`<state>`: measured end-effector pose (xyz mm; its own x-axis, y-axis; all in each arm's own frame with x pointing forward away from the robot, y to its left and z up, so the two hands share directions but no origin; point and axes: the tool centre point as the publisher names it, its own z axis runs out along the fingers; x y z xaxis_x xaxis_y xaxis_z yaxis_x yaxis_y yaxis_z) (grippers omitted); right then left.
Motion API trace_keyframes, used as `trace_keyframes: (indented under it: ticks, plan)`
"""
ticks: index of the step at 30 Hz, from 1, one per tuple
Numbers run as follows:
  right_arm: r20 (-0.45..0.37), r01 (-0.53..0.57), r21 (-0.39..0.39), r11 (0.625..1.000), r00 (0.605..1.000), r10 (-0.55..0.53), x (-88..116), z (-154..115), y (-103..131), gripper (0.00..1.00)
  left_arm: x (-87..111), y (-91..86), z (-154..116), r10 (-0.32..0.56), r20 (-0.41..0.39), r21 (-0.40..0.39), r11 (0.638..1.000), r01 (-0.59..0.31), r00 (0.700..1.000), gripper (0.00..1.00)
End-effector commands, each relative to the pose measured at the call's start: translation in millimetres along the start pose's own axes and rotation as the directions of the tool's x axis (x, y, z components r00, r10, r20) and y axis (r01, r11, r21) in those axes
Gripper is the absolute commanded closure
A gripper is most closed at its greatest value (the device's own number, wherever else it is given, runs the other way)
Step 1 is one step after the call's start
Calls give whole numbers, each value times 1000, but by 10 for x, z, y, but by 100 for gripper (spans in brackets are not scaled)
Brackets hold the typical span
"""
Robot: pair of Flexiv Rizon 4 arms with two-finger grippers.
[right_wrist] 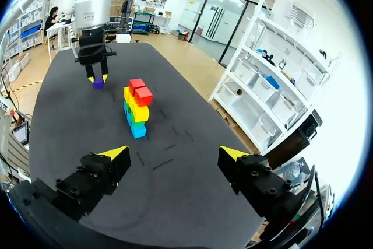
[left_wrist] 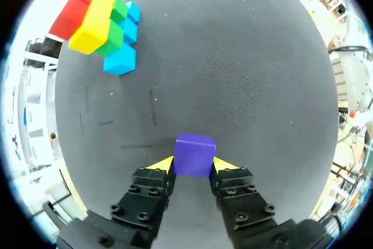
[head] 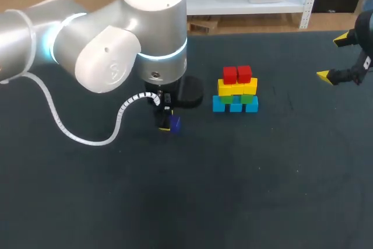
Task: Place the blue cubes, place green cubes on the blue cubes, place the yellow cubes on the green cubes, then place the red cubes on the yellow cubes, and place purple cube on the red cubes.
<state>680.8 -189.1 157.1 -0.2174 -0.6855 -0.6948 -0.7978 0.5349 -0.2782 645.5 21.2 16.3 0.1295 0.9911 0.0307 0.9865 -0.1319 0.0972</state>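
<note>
Dark matte table (head: 280,190) is seen under both arms, and toward its far side the stack (head: 235,90) is built. Blue cubes (head: 235,104) are laid side by side as the base, so that a wide footing is given. Green cubes (left_wrist: 115,34) are set on them, yellow cubes (head: 236,87) on the green, and two red cubes (head: 231,75) are placed touching each other on top. The top layer is a little narrower than the one below, which probably helps the stack to stand.

Only the last piece is missing. The purple cube (left_wrist: 194,153) is found well apart from the stack, on the left arm's side. It is clamped by the left gripper (left_wrist: 194,165), whose two yellow tips are pressed against its opposite side faces from above. The top and bottom faces are left free in this way, so the cube can be set down flat. Whether it rests on the table or is raised slightly cannot be told.

The right gripper (right_wrist: 175,155) is positioned near the table's right edge, far from the stack, with its fingers wide apart and nothing between them. By this, it is judged, the path to the red cubes is left free for the left arm.
</note>
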Motion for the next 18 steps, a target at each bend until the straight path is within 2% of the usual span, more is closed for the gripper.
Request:
trace_keyframes:
  ticks: [1,10,18]
  plan:
    - [-4,-1,9,1000,1000,1,-6,5,18,0,76,-28,-166,-31,6,-23,999,31,1000,100]
    - [-4,-1,9,1000,1000,1,-6,5,18,0,86,9,-376,-103,-27,-28,994,102,994,100]
    - [-4,-1,9,1000,1000,1,-6,5,18,0,21,309,-847,-258,15,-23,966,258,966,100]
